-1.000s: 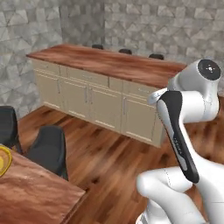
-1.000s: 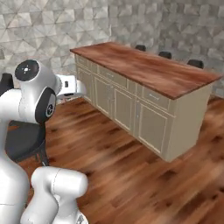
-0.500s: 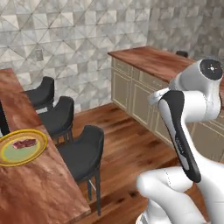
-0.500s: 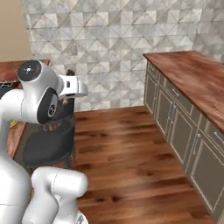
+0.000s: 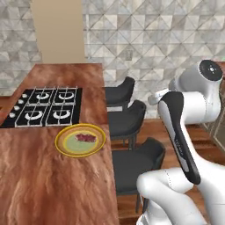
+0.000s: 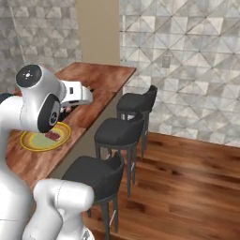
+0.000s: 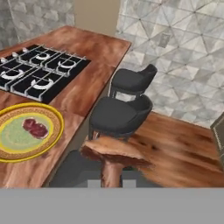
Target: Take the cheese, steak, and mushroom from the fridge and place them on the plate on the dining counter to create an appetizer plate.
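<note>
The dining counter (image 7: 94,76) lies ahead of my jaws and to their left, a long reddish-brown wood-grain surface. The black cooktop (image 7: 39,72) is set into it at the far end. Three dark stools (image 7: 119,114) stand along the counter's near edge, directly ahead of and below my jaws.

The plate (image 7: 54,131) sits on the counter on the near side of the cooktop, well to the left of my jaws and clear of them. Its rim is yellow and its centre pale green. The steak (image 7: 35,127) lies on it, a flat red-pink slab near the middle. No cheese can be seen on the plate.

My gripper (image 7: 113,173) is closed on the mushroom (image 7: 114,151). The brown-red cap spreads just above my fingertips and the stem runs down between them. The mushroom is off the counter, over the stools.

Step in hand: transport of the mushroom to the plate. I judge the steak as delivered and the mushroom as under way, with the cheese outstanding.

Next move: carry the jaws left until the mushroom is over the pale green centre, beside the steak and not on top of it. Then lower close to the plate before releasing. The piece is small and top-heavy, so a high drop could let it roll off the rim.
</note>
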